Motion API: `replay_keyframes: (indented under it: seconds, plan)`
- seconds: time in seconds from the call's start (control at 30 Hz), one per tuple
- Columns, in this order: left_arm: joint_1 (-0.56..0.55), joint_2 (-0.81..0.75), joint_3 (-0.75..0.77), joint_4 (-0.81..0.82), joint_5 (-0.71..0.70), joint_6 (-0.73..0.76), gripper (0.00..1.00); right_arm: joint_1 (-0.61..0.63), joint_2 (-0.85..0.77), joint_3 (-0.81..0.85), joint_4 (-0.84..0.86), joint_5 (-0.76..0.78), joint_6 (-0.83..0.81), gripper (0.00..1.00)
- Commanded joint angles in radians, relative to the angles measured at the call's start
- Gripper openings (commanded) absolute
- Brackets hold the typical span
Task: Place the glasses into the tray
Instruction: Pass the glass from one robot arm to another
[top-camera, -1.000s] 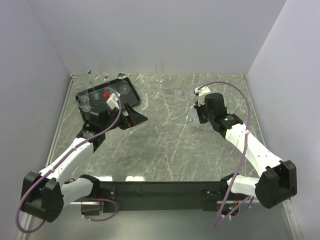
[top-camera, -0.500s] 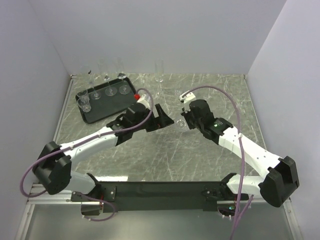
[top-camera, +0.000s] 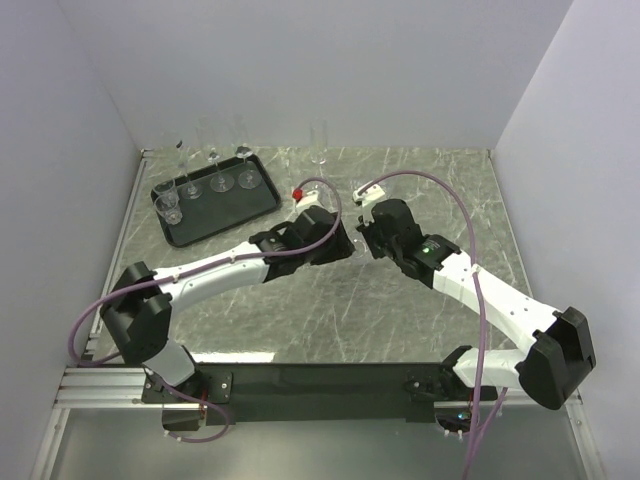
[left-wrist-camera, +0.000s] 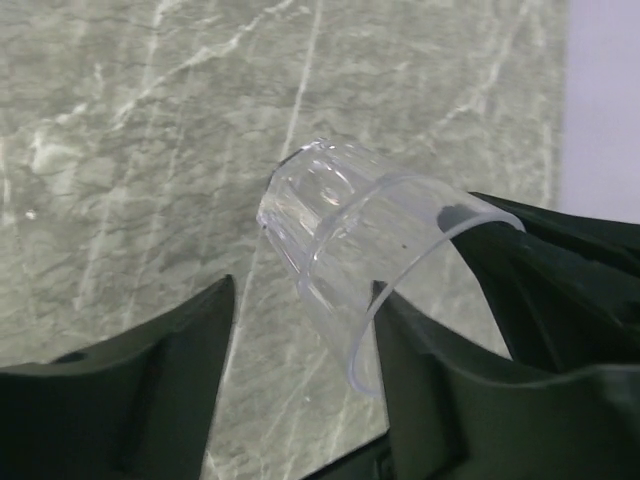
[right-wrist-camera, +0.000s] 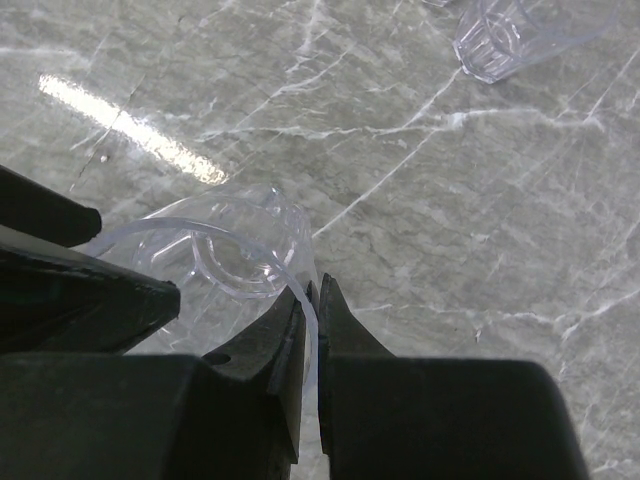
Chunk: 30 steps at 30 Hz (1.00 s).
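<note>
My right gripper (right-wrist-camera: 311, 300) pinches the tumbler (left-wrist-camera: 340, 245) by its rim; my left gripper (left-wrist-camera: 300, 305) stands partly open around it. The tray (top-camera: 232, 216) holds several upright glasses (top-camera: 216, 181).

Table (top-camera: 330, 300): grey-green marble-look top with pale veins, walled on the left, far and right sides. A bright glare strip runs along the near edge. Black tray (top-camera: 228, 208) sits flat in the far left corner, turned a bit off the table edges. A clear flute (top-camera: 318, 150) stands upright by the far edge near its middle, right of the tray and apart from it. The right wrist view shows a faceted tumbler (right-wrist-camera: 505, 38) on the top; upright or tipped unclear.
</note>
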Motion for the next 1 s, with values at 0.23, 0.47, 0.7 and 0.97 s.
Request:
replay_keyframes:
  seconds: [0.23, 0.47, 0.7, 0.97]
  plan:
    - [-0.064, 0.082, 0.150, -0.176, -0.235, 0.019, 0.29, 0.008, 0.004, 0.056, 0.031, -0.009, 0.043, 0.00]
    - [-0.066, 0.088, 0.156, -0.179, -0.221, 0.054, 0.00, 0.008, 0.001, 0.070, 0.019, -0.037, 0.044, 0.05]
    - [-0.064, 0.017, 0.093, -0.120, -0.227, 0.140, 0.00, 0.005, -0.037, 0.061, 0.017, -0.055, 0.021, 0.39]
    - [-0.002, -0.096, -0.026, -0.058, -0.151, 0.206, 0.00, -0.082, -0.102, 0.064, -0.015, -0.172, -0.020, 0.50]
